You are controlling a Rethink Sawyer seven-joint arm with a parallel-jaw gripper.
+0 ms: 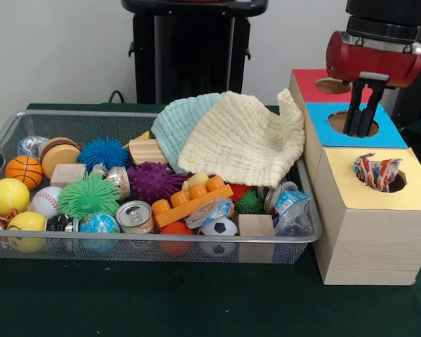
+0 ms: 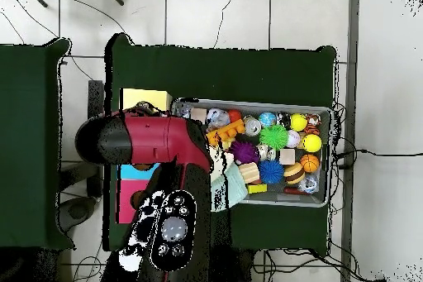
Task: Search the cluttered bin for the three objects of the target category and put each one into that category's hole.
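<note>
A wooden box has three holes in its top, with red (image 1: 316, 76), blue (image 1: 326, 111) and yellow (image 1: 414, 200) panels. A crumpled colourful wrapper (image 1: 375, 171) sticks out of the yellow hole. My gripper (image 1: 360, 132) hangs over the blue hole (image 1: 337, 121), its black fingers (image 1: 353, 112) closed, with nothing between them. The wire bin (image 1: 7, 133) to the left holds more crinkly wrappers: a clear blue one (image 1: 291, 205) at its right end, another (image 1: 210, 210) in the middle, a foil one (image 1: 31, 145) at the far left. From overhead my arm (image 2: 157, 140) hides the gripper.
Two cloths, pale yellow (image 1: 247, 140) and light blue (image 1: 174, 123), lie over the bin's back right. Balls, spiky balls, wooden blocks, an orange toy brick (image 1: 189, 203) and a small can (image 1: 135, 216) fill the rest. Overhead, the bin (image 2: 329, 113) sits right of the box (image 2: 144, 97).
</note>
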